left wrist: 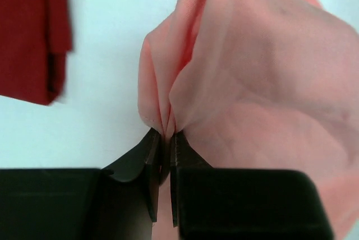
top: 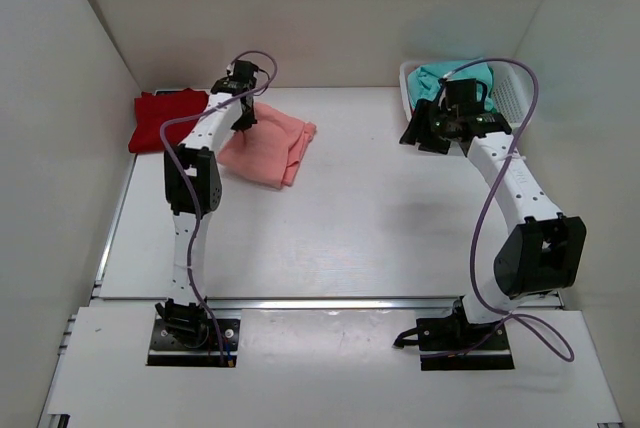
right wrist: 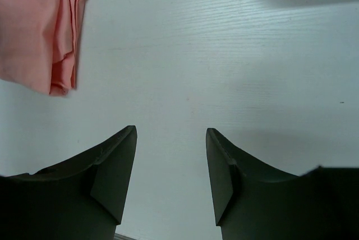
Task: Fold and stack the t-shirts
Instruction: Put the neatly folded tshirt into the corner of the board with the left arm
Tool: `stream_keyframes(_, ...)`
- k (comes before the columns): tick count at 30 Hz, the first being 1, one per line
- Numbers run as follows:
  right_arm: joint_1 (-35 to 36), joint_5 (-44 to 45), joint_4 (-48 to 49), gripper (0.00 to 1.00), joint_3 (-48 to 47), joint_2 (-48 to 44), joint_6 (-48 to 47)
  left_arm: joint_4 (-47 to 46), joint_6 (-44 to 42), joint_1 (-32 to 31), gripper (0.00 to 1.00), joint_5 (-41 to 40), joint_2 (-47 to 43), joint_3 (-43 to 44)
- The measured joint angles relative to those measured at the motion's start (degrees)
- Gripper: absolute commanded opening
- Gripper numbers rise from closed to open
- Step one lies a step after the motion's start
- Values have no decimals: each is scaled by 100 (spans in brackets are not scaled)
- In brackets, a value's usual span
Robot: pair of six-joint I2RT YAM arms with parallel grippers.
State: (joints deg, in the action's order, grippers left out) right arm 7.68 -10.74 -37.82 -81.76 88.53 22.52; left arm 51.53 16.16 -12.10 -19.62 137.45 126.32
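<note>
Your left gripper point(left wrist: 165, 134) is clamped on a bunched fold of the salmon-pink t-shirt point(left wrist: 252, 83), upper left in the top view. Your right gripper point(right wrist: 171, 133) stands partly open, empty, above the tabletop point(right wrist: 224, 55).

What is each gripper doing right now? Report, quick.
Left gripper: shut on the salmon-pink t-shirt, pinching a fold.
Right gripper: open, holding nothing.

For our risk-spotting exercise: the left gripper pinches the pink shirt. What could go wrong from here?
1. The left gripper pinches only a thin bunched edge of the pink shirt; it may slip free, or the folds could open when lifted.
2. The red shirt lies close by; dragging could ruffle it.
</note>
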Motion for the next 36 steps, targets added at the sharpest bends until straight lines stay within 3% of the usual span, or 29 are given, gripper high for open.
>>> stream_keyframes(12,529,90,-492,50,-485,85,-46,-120,-463,184,0,-468,0,1224)
stream_keyframes(20,813,85,-817,49,-691,409,4,-267,-610,986,0,-459,0,1486)
stream_keyframes(36,1207,151,-1552,49,-2009,1552,13,-1054,-535,2299,0,-238,439,1993)
